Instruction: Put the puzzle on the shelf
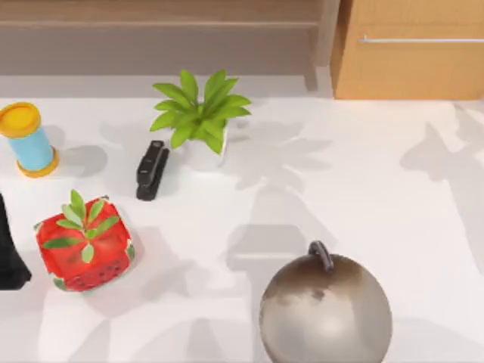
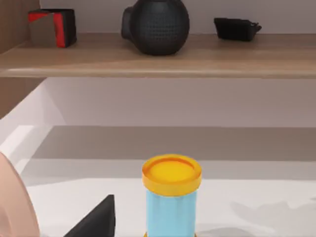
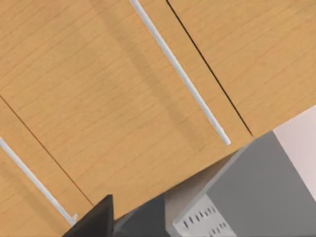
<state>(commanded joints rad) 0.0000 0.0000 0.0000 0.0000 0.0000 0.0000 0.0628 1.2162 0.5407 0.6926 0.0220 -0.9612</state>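
Currently the left wrist view gives the shelf (image 2: 197, 59) from the front, carrying the puzzle (image 2: 52, 28), a round black speaker (image 2: 157, 25) and a flat black item (image 2: 236, 28). The top view gives the table (image 1: 363, 189) with a spool (image 1: 29, 140), stapler (image 1: 151, 169), plant (image 1: 198, 113), strawberry cube (image 1: 85, 246) and metal ball (image 1: 325, 310).

The puzzle sits flat on the board, a vertical edge turned toward the camera, red and grey faces showing; being a cube, it has no long axis.

It lies well ahead of and above the left gripper (image 2: 96, 222), beyond the spool. Whether that gripper is spread or closed: cannot tell.

The right gripper (image 3: 94, 219) faces the drawer cabinet (image 3: 123, 98); its state: cannot tell.
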